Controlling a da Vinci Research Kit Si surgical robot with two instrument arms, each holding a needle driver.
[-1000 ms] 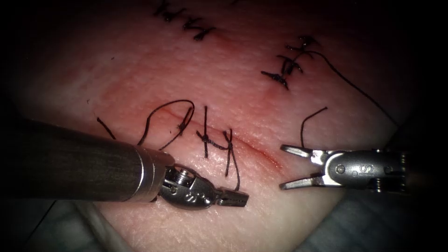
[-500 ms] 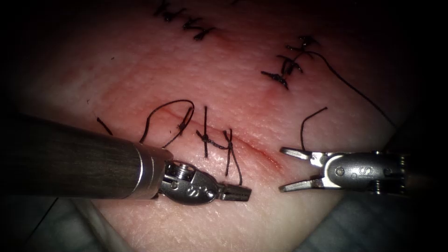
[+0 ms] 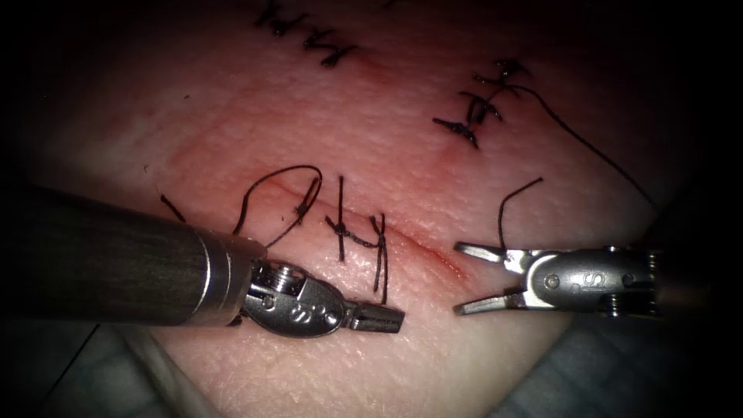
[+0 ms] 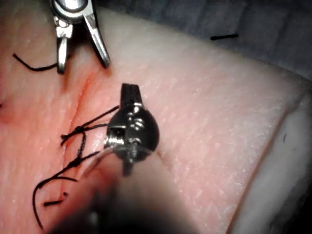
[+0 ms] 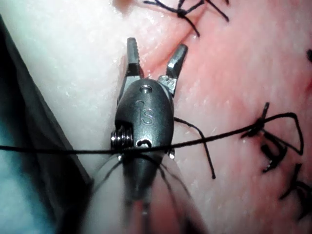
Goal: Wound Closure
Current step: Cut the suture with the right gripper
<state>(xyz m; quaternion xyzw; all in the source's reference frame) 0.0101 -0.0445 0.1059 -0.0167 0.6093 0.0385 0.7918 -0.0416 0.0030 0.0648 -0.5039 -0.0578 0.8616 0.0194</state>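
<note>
Endoscope view: the left gripper (image 3: 385, 316), clenched on a stitch's thread tail, lies below the stitches (image 3: 360, 236) on the tissue (image 3: 255, 124); the right gripper (image 3: 468, 279) gapes, released, at the cut (image 3: 433, 255)'s right end, a thread end (image 3: 511, 205) beside it. Left wrist view: the left gripper (image 4: 130, 92) is clenched near knotted thread (image 4: 78, 129). Right wrist view: the right gripper (image 5: 155, 56) is spread, empty, over the cut.

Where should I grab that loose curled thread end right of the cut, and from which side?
Take the thread end on its lower upright stretch, from the right: the right hand, open and empty, lies beside it, while the tip curls away. The left hand is shut.
</note>
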